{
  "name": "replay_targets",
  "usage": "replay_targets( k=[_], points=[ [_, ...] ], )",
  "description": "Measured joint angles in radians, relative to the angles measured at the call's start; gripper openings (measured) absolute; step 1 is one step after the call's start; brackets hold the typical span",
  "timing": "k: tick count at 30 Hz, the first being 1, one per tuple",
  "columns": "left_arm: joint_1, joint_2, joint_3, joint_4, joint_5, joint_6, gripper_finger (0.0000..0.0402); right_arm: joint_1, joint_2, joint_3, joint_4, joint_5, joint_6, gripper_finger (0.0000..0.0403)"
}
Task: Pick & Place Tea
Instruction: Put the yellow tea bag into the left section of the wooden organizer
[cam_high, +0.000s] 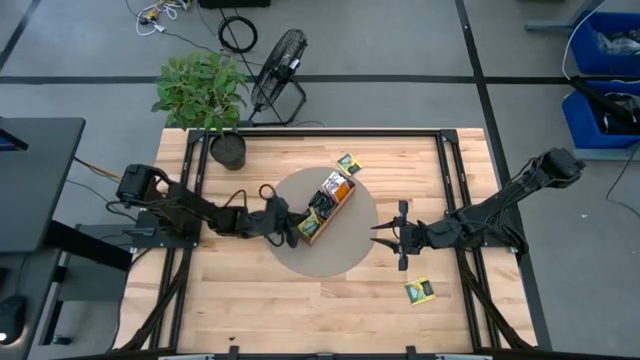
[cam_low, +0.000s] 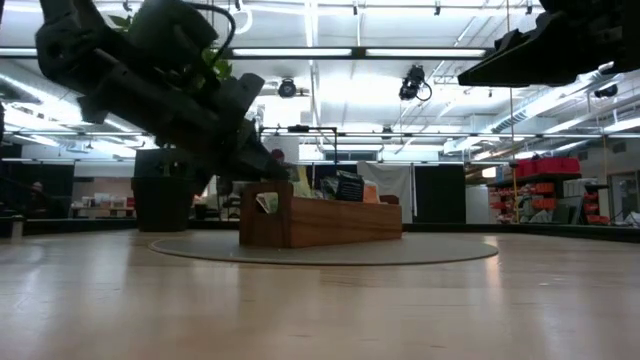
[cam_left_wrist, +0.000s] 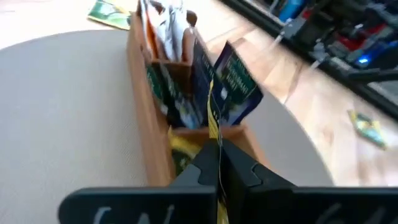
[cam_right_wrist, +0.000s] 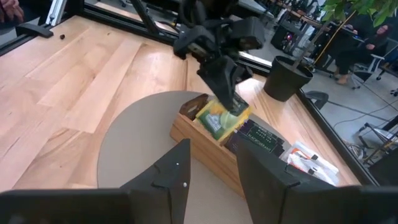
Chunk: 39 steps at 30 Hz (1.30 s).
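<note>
So the bench (cam_high: 250, 290) has a round grey mat (cam_high: 290, 255) in the middle, and the long wooden tray (cam_high: 338, 212) sits on it with packets standing in its compartments. My left tool (cam_left_wrist: 219, 163) is at the near end of that tray and pinched shut on the edge of a yellow-green tea packet (cam_right_wrist: 219, 118), right over the end compartment. My right tool (cam_high: 385, 234) just hangs at the mat's edge with the fingers apart, holding nothing.

These packets look super light and floppy, thin foil-paper I'd guess, so they'll bend and probably slip if I grab a corner. Best bet is an edge pinch, well in from the corner.

Stuff in the way: a navy packet (cam_left_wrist: 235, 87) leans right beside mine and could get dragged along. Two loose packets lie out on the bench, one past the tray's far end (cam_high: 349, 163), one near my right arm (cam_high: 419, 291). The potted plant (cam_high: 205, 95) is well clear
</note>
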Motion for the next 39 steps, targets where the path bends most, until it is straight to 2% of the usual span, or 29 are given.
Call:
replay_targets(
  k=[4,9,15,19,27,31,35,39],
  points=[
    [-0.046,0.0,0.0,-0.019,-0.09,-0.006,0.0004,0.0,0.0,0.0,0.001,0.0,0.0,0.0137],
    [-0.069,0.0,0.0,-0.019,-0.136,-0.038,0.0007,0.0,0.0,0.0,0.001,0.0,0.0,0.0137],
    [-0.079,0.008,0.0,-0.025,-0.161,-0.042,0.0031,0.0,0.0,0.0,0.002,0.0,0.004,0.0137],
    [-0.079,0.008,0.0,-0.019,-0.164,0.023,0.0062,0.0,0.0,0.0,0.005,0.0,0.001,0.0137],
    [-0.096,0.007,0.0,0.018,-0.162,0.062,0.0148,0.0,0.0,0.0,0.003,0.0,-0.003,0.0137],
    [-0.112,0.001,0.0,0.125,-0.161,0.143,0.0174,0.003,0.0,0.0,-0.003,-0.001,0.017,0.0137],
    [-0.139,0.0,0.0,0.259,-0.131,0.264,0.0185,-0.003,0.0,0.0,-0.065,-0.099,0.121,0.0137],
    [-0.155,0.0,0.0,0.299,-0.112,0.338,0.0185,0.005,0.0,0.0,-0.134,-0.149,0.262,0.0137]
  ],
)
